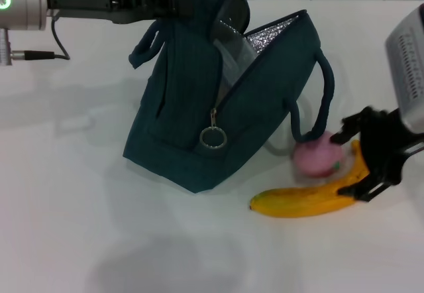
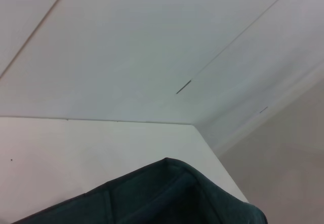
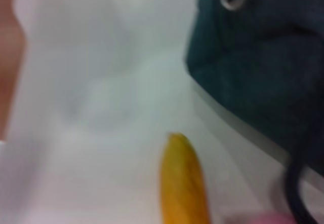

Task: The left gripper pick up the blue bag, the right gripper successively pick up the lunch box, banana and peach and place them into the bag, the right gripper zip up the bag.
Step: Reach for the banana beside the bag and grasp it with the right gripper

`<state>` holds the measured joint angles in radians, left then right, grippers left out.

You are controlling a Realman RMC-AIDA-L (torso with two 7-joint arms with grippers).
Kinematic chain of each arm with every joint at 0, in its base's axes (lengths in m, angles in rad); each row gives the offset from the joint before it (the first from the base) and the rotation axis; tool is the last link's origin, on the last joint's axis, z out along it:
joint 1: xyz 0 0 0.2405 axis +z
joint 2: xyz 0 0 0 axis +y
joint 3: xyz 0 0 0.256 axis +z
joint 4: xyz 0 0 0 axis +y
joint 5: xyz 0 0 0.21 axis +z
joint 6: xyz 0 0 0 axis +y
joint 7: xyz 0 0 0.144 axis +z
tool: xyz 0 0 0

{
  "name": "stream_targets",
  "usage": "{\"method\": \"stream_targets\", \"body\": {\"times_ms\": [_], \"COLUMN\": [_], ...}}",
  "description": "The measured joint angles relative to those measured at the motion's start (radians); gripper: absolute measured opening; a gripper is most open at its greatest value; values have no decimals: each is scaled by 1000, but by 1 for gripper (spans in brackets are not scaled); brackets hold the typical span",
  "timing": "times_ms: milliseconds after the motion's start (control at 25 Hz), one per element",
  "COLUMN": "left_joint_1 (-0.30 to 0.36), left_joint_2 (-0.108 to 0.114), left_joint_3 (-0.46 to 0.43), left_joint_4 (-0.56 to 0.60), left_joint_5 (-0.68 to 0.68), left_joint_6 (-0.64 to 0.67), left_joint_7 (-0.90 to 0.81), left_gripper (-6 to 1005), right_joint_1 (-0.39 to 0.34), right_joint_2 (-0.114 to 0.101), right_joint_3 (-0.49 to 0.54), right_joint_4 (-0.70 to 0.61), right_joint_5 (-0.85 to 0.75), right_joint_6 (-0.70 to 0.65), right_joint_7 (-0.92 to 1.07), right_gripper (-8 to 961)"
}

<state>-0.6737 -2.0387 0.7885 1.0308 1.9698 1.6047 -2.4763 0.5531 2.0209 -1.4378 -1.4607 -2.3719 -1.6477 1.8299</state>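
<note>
The blue bag (image 1: 185,120) stands tilted on the white table, its mouth open and its silver lining showing. My left gripper (image 1: 162,1) is shut on the bag's top and holds it up; the bag's edge shows in the left wrist view (image 2: 167,198). A pale lunch box (image 1: 230,49) shows inside the opening. The banana (image 1: 301,201) lies on the table to the right of the bag, with the pink peach (image 1: 318,159) just behind it. My right gripper (image 1: 361,162) is open, with a finger on either side of the banana's right end. The banana (image 3: 185,183) also shows in the right wrist view, beside the bag (image 3: 263,57).
The bag's zipper pull ring (image 1: 213,137) hangs on its front side. A loose carry handle (image 1: 324,94) droops toward the peach. A cable (image 1: 40,56) runs from the left arm at the far left. The white table (image 1: 99,240) stretches out in front.
</note>
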Motion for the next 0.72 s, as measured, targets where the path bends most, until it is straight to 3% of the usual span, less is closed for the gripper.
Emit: {"method": "stream_targets", "body": {"times_ms": [360, 720], "left_joint_1": [-4, -6], "left_joint_2": [0, -3], "left_joint_3": [0, 1], "left_joint_4": [0, 0], "left_joint_5": [0, 0], "left_joint_6": [0, 1], "left_joint_7": [-4, -4], "left_gripper": [57, 57], "right_joint_1": [114, 145], "right_joint_2": [3, 4], "right_joint_3": [-57, -180], "right_joint_4": [227, 278], "right_joint_5": [102, 105], "right_joint_6": [39, 128], "right_joint_7": [-18, -17], "right_gripper": [821, 802]}}
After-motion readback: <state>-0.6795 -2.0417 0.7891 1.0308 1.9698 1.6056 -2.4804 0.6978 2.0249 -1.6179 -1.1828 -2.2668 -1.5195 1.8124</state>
